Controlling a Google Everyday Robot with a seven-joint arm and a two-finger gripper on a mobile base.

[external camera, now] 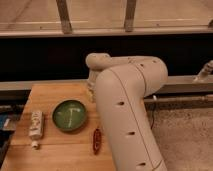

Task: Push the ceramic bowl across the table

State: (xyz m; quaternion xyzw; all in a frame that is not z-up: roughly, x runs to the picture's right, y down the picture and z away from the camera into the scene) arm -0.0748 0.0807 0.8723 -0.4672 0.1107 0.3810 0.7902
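Note:
The green ceramic bowl [70, 115] sits on the wooden table [52, 94], left of centre, with pale streaks inside. My big white arm fills the middle and right of the camera view. Its far end, with the gripper [91, 90], hangs low over the table just behind and to the right of the bowl, a short gap from its rim. The arm hides most of the gripper.
A white tube-like bottle [35, 125] lies left of the bowl near the table's left edge. A red object [96, 140] lies in front and to the right of the bowl, next to my arm. A dark wall and rail run behind the table.

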